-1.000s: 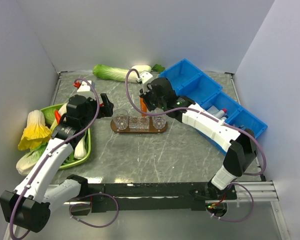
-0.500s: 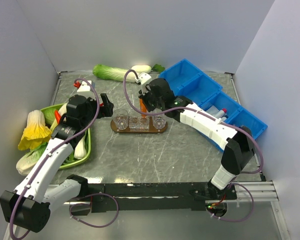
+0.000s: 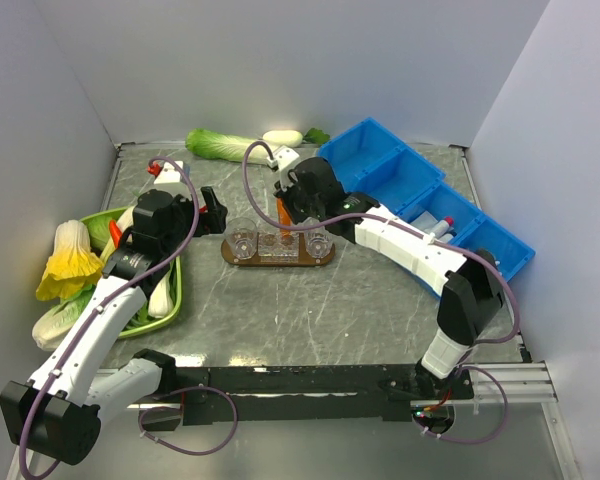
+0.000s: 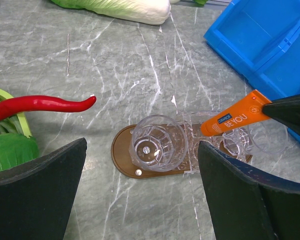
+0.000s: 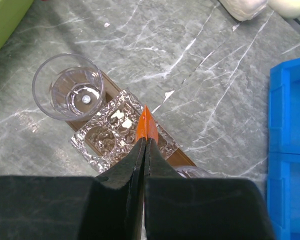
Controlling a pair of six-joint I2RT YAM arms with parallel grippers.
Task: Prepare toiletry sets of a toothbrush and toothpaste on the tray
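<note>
The tray point(image 3: 277, 262), a dark-brown oblong board, lies mid-table with a clear cup point(image 3: 241, 238) at each end and a clear ridged holder point(image 3: 278, 246) between them. My right gripper point(image 3: 290, 205) is shut on the flat end of the orange toothpaste point(image 3: 283, 210) and holds it tilted over the holder. The tube also shows in the left wrist view point(image 4: 235, 119) and the right wrist view point(image 5: 145, 125), pinched in the right gripper point(image 5: 145, 142) above the tray point(image 5: 185, 160). My left gripper point(image 4: 142, 200) is open and empty, hovering near the tray's left end point(image 4: 121, 150) and left cup point(image 4: 157, 142). No toothbrush is in view.
A green dish point(image 3: 172, 290) of vegetables sits at the left, with a red chili point(image 4: 40, 104) on its rim. A cabbage point(image 3: 220, 145) lies at the back. Blue bins point(image 3: 420, 185) run along the right side. Walls close in the table.
My right gripper has moved down a little with the toothpaste, over the middle of the tray. The left arm has not moved.
</note>
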